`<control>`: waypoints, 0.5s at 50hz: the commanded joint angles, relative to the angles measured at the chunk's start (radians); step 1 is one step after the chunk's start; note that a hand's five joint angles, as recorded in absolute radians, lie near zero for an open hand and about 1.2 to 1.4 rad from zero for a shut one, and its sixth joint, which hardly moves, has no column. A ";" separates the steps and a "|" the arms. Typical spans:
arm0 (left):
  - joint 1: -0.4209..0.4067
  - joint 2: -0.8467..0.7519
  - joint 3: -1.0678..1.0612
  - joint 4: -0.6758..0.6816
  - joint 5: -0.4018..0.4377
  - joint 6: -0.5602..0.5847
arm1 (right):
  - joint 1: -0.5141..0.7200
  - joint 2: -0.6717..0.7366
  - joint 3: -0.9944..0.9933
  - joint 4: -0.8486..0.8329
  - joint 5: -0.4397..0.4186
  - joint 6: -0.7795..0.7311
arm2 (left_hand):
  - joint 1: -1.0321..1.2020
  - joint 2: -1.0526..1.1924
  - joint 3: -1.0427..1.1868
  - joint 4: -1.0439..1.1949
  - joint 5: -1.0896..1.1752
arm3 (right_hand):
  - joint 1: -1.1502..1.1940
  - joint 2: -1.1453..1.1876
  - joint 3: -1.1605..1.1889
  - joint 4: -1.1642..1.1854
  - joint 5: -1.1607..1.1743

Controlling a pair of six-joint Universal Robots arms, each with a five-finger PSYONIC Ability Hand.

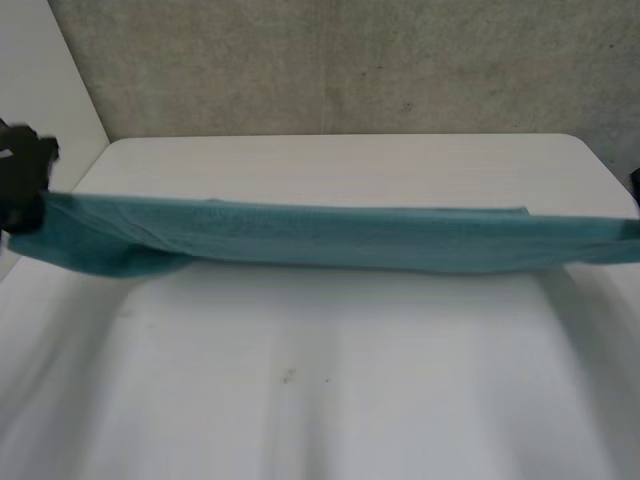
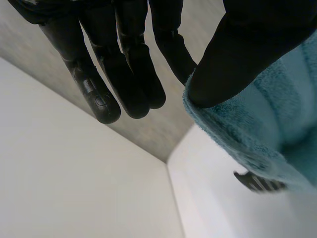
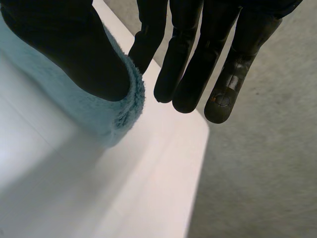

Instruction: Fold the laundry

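Laboratory-style robot workspace. 1 plain white table [image 1: 330, 400] stood before a grey, speckled concrete surface [image 1: 350, 60], with 1 bare white panel [image 1: 40, 80] at its left side; these unfurnished surfaces indicated a test station.

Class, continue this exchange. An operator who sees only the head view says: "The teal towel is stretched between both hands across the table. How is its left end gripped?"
Observer: The left hand pinches the towel between its thumb and one finger.
Operator: And the other fingers?
Observer: Those fingers are straight, clear of the cloth.
Operator: Does the right hand match?
Observer: Yes. The right hand pinches its end of the towel under the thumb, with the remaining fingers straight and free.
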 commanded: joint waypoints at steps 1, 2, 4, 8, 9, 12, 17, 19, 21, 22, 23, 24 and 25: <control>0.041 0.041 -0.002 -0.036 0.117 0.005 | -0.010 -0.046 -0.028 0.097 -0.002 -0.053 | 0.289 0.194 0.201 0.200 0.223 | 0.420 0.213 0.209 0.202 0.242; 0.044 0.035 -0.005 -0.042 0.125 0.005 | -0.010 -0.038 -0.023 0.100 -0.004 -0.056 | 0.289 0.194 0.201 0.200 0.223 | 0.420 0.213 0.209 0.202 0.242; 0.048 -0.020 -0.018 -0.052 0.133 0.008 | -0.010 -0.014 0.001 0.092 -0.002 -0.067 | 0.289 0.194 0.201 0.200 0.223 | 0.420 0.213 0.209 0.202 0.242; 0.046 -0.190 -0.003 -0.052 0.130 0.028 | 0.021 0.133 0.021 0.070 0.018 -0.096 | 0.289 0.194 0.201 0.200 0.223 | 0.420 0.213 0.209 0.202 0.242; 0.046 -0.255 0.007 -0.052 0.128 0.051 | 0.034 0.161 0.020 0.063 0.022 -0.104 | 0.289 0.194 0.201 0.200 0.223 | 0.420 0.213 0.209 0.202 0.242; 0.043 -0.386 0.053 -0.050 0.122 0.106 | 0.094 0.265 -0.008 0.037 0.061 -0.128 | 0.289 0.194 0.201 0.200 0.223 | 0.420 0.213 0.209 0.202 0.242; 0.029 -0.543 0.196 -0.047 0.113 0.206 | 0.154 0.420 -0.167 -0.015 0.168 -0.127 | 0.289 0.194 0.201 0.200 0.223 | 0.420 0.213 0.209 0.202 0.242; 0.019 -0.570 0.265 -0.046 0.105 0.220 | 0.186 0.463 -0.253 -0.027 0.206 -0.122 | 0.289 0.194 0.201 0.200 0.223 | 0.420 0.213 0.209 0.202 0.242; -0.009 -0.591 0.394 -0.042 0.101 0.221 | 0.237 0.506 -0.405 -0.047 0.252 -0.111 | 0.289 0.194 0.201 0.200 0.223 | 0.420 0.213 0.209 0.202 0.242; -0.020 -0.594 0.444 -0.039 0.101 0.218 | 0.252 0.512 -0.460 -0.058 0.266 -0.104 | 0.289 0.194 0.201 0.200 0.223 | 0.420 0.213 0.209 0.202 0.242; -0.031 -0.594 0.495 -0.032 0.099 0.215 | 0.277 0.520 -0.574 -0.090 0.289 -0.082 | 0.289 0.194 0.201 0.200 0.223 | 0.420 0.213 0.209 0.202 0.242; -0.053 -0.593 0.597 0.000 0.098 0.197 | 0.286 0.522 -0.633 -0.114 0.297 -0.067 | 0.289 0.194 0.201 0.200 0.223 | 0.420 0.213 0.209 0.202 0.242; -0.060 -0.590 0.644 0.025 0.098 0.183 | 0.292 0.522 -0.688 -0.142 0.306 -0.049 | 0.289 0.194 0.201 0.200 0.223 | 0.420 0.213 0.209 0.202 0.242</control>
